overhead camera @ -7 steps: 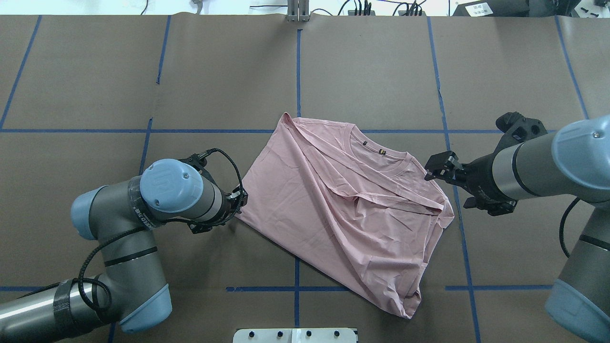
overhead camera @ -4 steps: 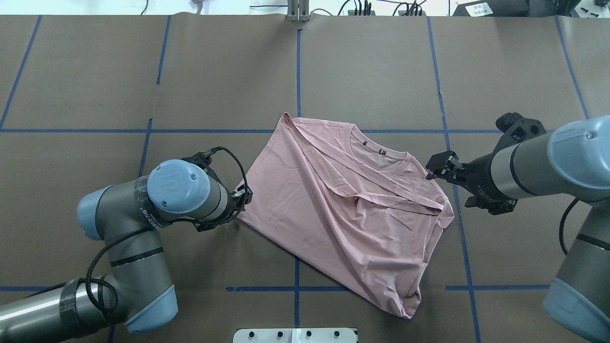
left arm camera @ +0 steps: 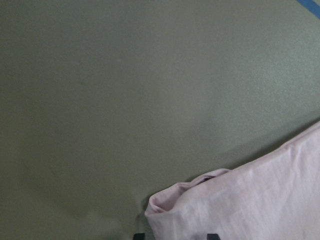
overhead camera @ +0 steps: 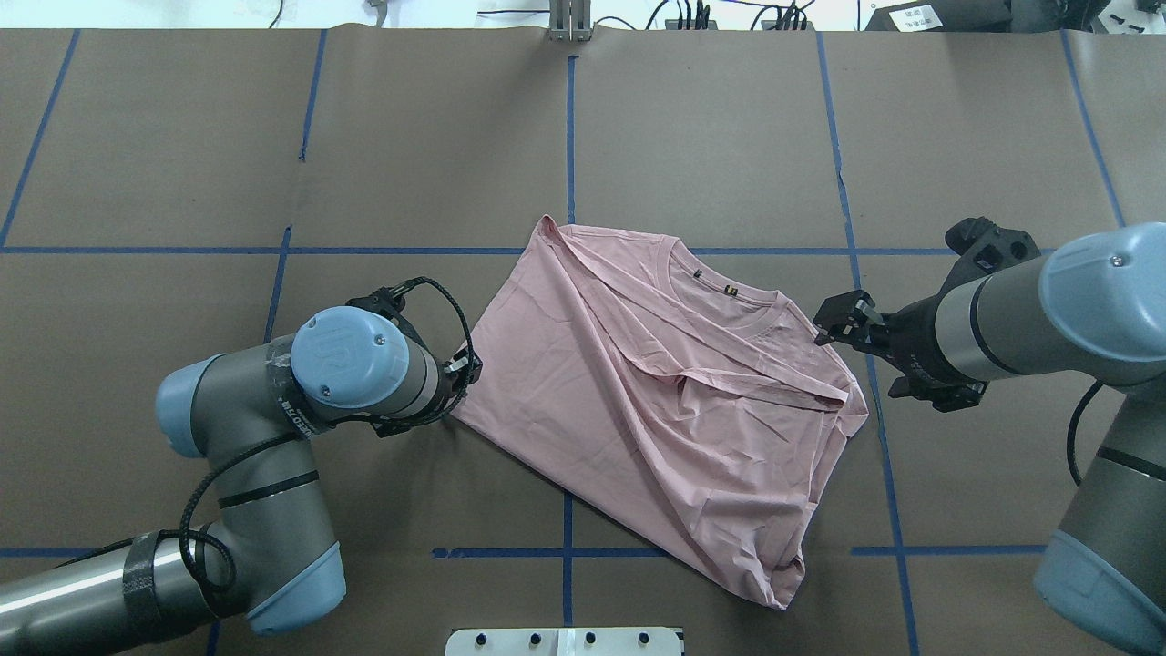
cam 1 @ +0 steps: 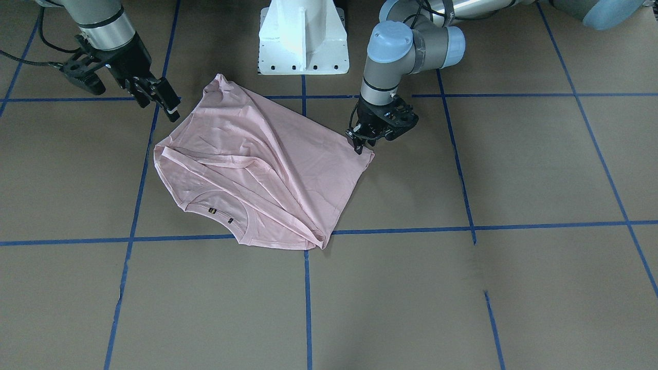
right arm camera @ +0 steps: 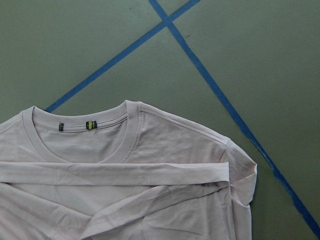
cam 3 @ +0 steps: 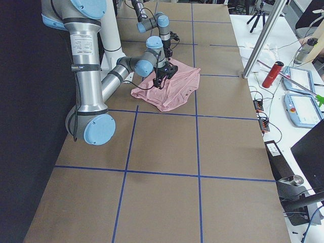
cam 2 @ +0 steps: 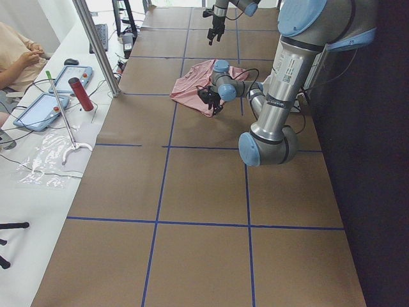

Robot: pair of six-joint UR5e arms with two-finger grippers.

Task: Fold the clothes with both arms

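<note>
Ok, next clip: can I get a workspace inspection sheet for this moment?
Surface: brown paper cover with blue tape grid, flat.
Job's things: pale pink T-shirt, rumpled, partly folded over itself, neck labels showing.
Clutter: nothing seen on the table.
Grippers: left claw at the shirt's side corner, tips apart either side of it; right claw open, hovering by the shoulder, not gripping.
Cables: black cable looped at the left wrist.
Surroundings: white pedestal; side bench with tablets and a red bottle; a seated person.
</note>
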